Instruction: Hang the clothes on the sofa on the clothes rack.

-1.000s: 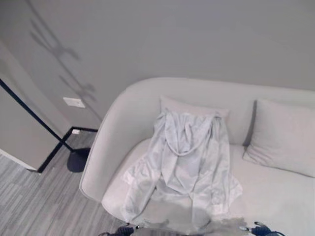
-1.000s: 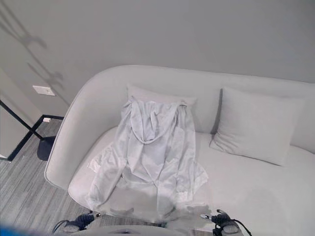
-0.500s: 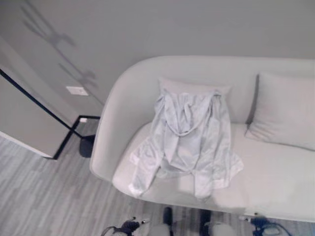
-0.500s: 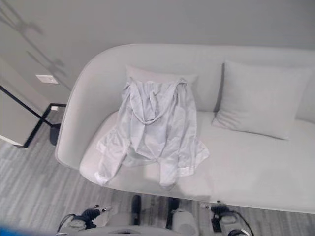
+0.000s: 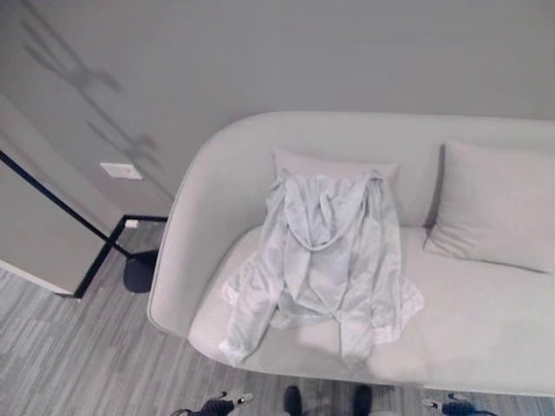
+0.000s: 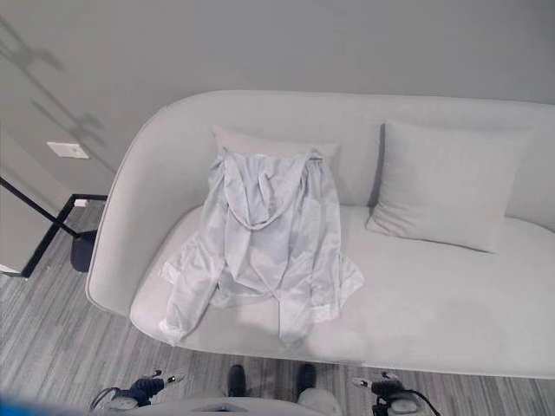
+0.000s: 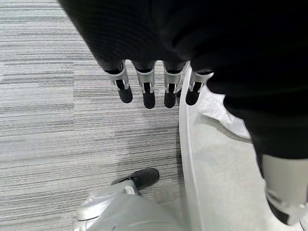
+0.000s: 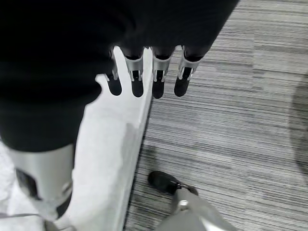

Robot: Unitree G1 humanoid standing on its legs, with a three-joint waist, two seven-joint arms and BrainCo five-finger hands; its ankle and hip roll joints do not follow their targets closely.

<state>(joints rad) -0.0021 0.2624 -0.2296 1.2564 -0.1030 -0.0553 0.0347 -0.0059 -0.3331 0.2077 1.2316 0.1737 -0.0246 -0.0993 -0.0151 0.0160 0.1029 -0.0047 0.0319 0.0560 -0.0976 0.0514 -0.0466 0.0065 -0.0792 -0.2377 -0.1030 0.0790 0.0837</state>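
Both hands, left hand [image 7: 154,86] and right hand [image 8: 147,79], open, empty. Shirt [image 5: 325,260] just reaches sofa [image 5: 486,329] front edge; careless one-layer grasp risks sliding it onto floor [image 5: 78,364].

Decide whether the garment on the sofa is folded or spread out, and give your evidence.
Spread out. The pale shirt drapes open over a cushion and down the sofa seat, sleeves splayed to both sides.

wall [image 5: 347,52]: grey | floor [image 5: 52,364]: striped carpet (grey) | cushion [image 6: 442,186]: pale
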